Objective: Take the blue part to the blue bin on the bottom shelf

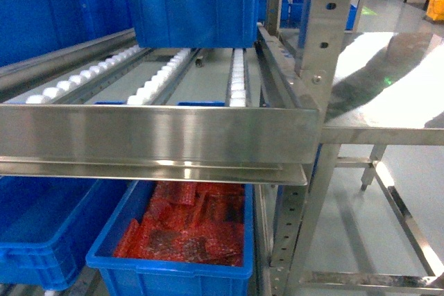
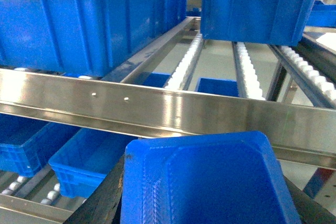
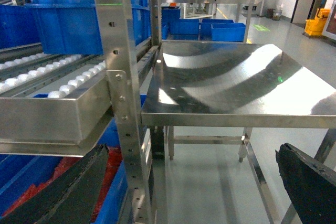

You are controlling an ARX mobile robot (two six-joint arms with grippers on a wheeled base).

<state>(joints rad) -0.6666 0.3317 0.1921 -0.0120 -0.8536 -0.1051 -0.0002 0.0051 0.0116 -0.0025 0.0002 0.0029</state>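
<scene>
we saw a stainless-steel rack (image 1: 159, 133) with white rollers (image 1: 159, 77) on its upper level and a blue crate (image 1: 194, 8) standing at the back. below, a crate of red parts (image 1: 187, 230) sat just beside the blue bin (image 1: 41, 230) on the bottom shelf. a steel table (image 3: 236, 85) stood to the right. our left gripper (image 2: 205, 182) held a blue tray-like piece close before its camera, fingers closed on it. our right gripper (image 3: 194, 182) had its dark fingers (image 3: 307, 179) spread wide apart. we could see the blue part.
</scene>
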